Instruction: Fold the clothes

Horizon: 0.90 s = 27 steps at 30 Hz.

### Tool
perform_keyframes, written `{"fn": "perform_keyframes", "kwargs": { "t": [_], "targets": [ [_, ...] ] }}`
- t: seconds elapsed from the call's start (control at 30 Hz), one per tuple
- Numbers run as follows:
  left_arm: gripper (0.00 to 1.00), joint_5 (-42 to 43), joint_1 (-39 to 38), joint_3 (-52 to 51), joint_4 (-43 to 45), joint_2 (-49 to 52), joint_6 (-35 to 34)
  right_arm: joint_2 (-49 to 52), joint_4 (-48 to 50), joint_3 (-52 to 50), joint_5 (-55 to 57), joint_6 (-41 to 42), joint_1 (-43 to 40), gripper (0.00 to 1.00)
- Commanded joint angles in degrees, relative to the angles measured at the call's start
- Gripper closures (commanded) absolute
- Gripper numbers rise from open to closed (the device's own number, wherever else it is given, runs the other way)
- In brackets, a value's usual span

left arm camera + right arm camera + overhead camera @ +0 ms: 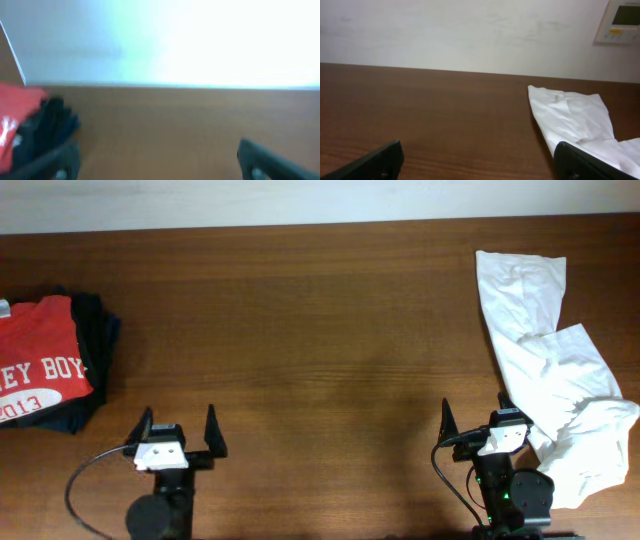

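Note:
A crumpled white garment (550,370) lies unfolded along the right side of the table, from the far edge to the front; it also shows in the right wrist view (575,120). A folded red shirt with white lettering (38,360) tops a stack of dark folded clothes (92,330) at the far left, also in the left wrist view (20,120). My left gripper (178,430) is open and empty near the front edge. My right gripper (480,420) is open and empty, its right finger just beside the white garment.
The brown wooden table (320,330) runs between the two piles. A white wall (470,30) stands behind the table, with a wall control panel (619,20) at the upper right.

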Motion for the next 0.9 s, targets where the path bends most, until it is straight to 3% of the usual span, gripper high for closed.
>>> {"fn": "perform_keyframes", "kwargs": {
  "t": [0.0,0.07,0.87],
  "targets": [
    [0.01,-0.8,-0.6,-4.9,4.1,-0.7,0.1,-0.4,-0.4,-0.3,0.3,-0.4,0.3,0.01],
    [0.01,-0.8,-0.7,-4.9,0.9,-0.7,0.1,-0.4,-0.3,-0.3,0.3,-0.4,0.3,0.01],
    [0.01,-0.8,-0.6,-4.9,1.1,-0.7,0.1,-0.4,-0.3,-0.3,0.3,-0.4,0.3,0.01]
  ]
}}
